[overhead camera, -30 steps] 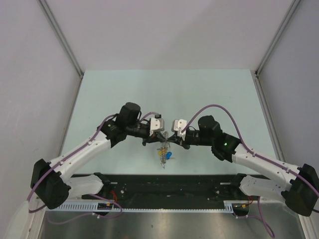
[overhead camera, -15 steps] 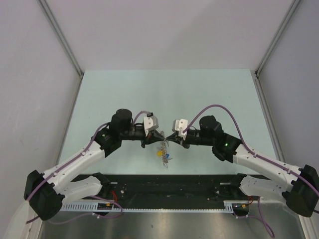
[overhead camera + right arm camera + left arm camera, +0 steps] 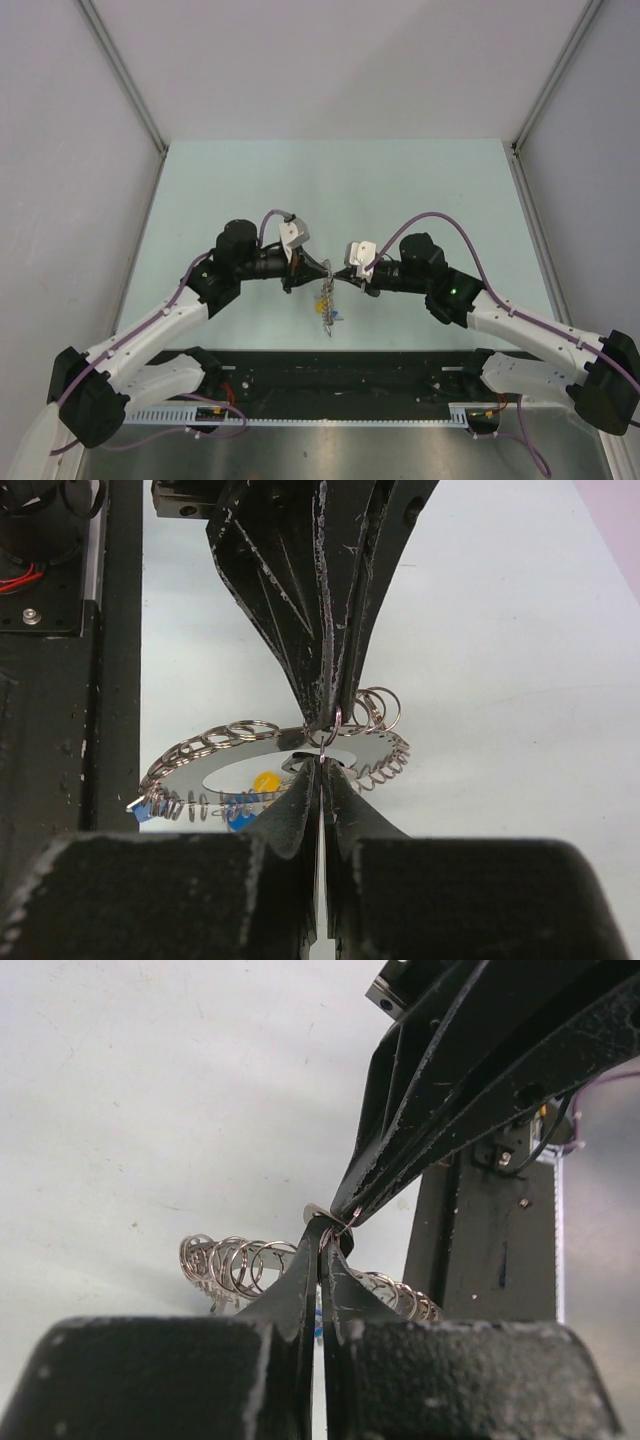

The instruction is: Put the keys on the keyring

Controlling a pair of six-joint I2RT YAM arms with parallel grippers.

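Note:
The keyring [image 3: 195, 766], a flat grey toothed disc hung with small wire loops, is held in mid-air between both grippers above the table. My right gripper [image 3: 321, 767] is shut on a small wire loop. My left gripper [image 3: 323, 1236] is shut on a small wire loop [image 3: 331, 727] at that same spot, tip to tip with the right fingers [image 3: 450, 1100]. The keys hang beneath the disc: a yellow head [image 3: 265, 781] and a blue head [image 3: 238, 820] show. From above, the keyring [image 3: 326, 298] dangles between the left gripper [image 3: 316, 271] and the right gripper [image 3: 346, 280].
The pale green table [image 3: 330, 190] stretches behind the arms, bounded by grey walls left, right and back. A black rail with cabling [image 3: 340, 365] runs along the near edge below the hanging ring.
The left arm's wrist has turned and drawn back to the left. The keyring has risen slightly. The right arm has barely moved, and both grippers stay shut.

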